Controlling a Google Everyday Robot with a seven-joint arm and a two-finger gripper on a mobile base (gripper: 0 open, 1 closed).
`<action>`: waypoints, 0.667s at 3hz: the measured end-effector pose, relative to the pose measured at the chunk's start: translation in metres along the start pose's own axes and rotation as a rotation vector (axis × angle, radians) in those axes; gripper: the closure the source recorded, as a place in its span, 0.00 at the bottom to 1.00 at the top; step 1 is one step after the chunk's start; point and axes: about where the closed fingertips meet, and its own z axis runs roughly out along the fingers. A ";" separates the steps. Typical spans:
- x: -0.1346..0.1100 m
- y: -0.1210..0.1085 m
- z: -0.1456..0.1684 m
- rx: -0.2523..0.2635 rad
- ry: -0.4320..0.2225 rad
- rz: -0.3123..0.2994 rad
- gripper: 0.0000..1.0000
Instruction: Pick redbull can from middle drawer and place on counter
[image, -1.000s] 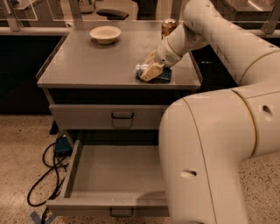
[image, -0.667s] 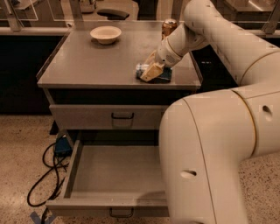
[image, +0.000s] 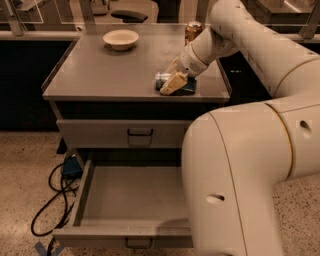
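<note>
The redbull can (image: 162, 79), silver with blue patches, lies on its side at the front right of the grey counter (image: 110, 70). My gripper (image: 173, 81) reaches down from the right and is opening around the can, one tan finger (image: 174, 84) across its front. The can rests on or just above the counter top. The middle drawer (image: 132, 197) stands pulled out below, its flat floor bare and its small dark handle (image: 138, 243) at the front edge.
A cream bowl (image: 121, 39) sits at the counter's back left. A gold-brown can (image: 193, 29) stands at the back right, behind my arm. A closed drawer (image: 140, 133) sits above the open one. Black cables (image: 50, 200) and a blue box (image: 71, 167) lie on the floor at left.
</note>
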 end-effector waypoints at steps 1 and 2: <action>0.000 0.000 0.000 0.000 0.000 0.000 0.00; 0.000 0.000 0.000 0.000 0.000 0.000 0.00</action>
